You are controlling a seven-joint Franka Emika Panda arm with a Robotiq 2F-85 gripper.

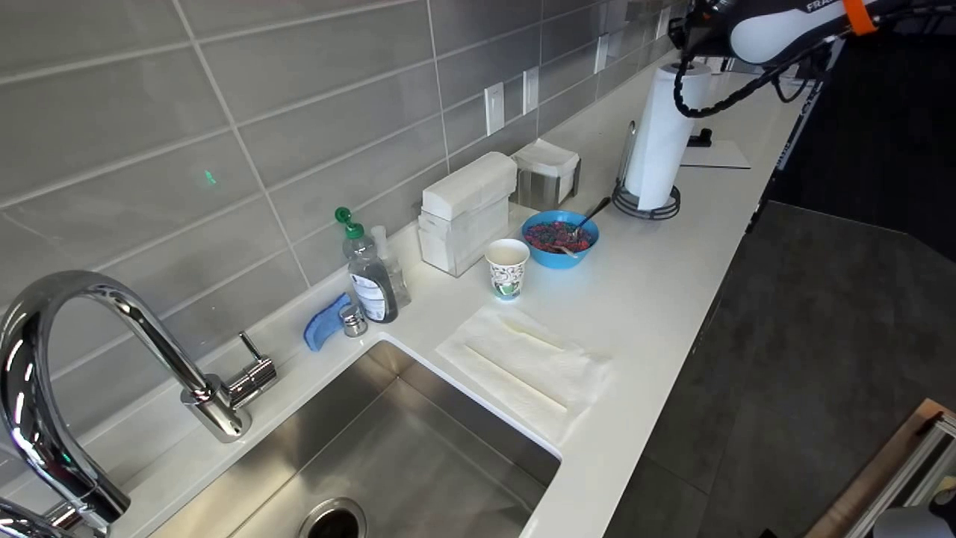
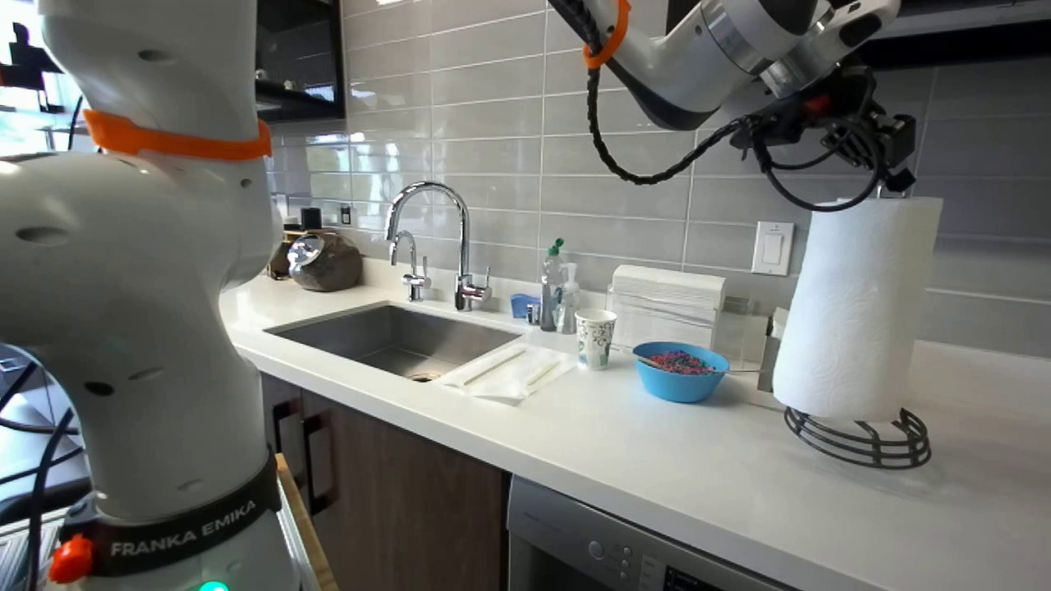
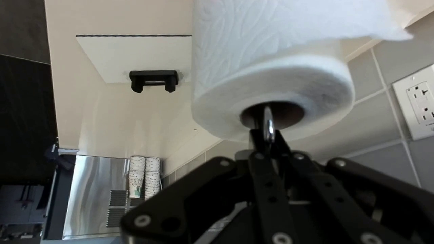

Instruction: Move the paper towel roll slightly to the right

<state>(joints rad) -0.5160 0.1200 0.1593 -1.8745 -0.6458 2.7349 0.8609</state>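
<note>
The gripper (image 3: 269,137) seems to pinch a shiny metal loop (image 3: 269,124). Below it, the paper towel roll (image 2: 858,312) stands upright, near the blue bowl (image 2: 680,387). Best to hold snugly, move slowly a little right, and let the wire base (image 2: 875,451) sit flat.

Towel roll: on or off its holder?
On: a metal rod protrudes from the paper towel roll in the wrist view; both exterior views show the wire base beneath.
</note>
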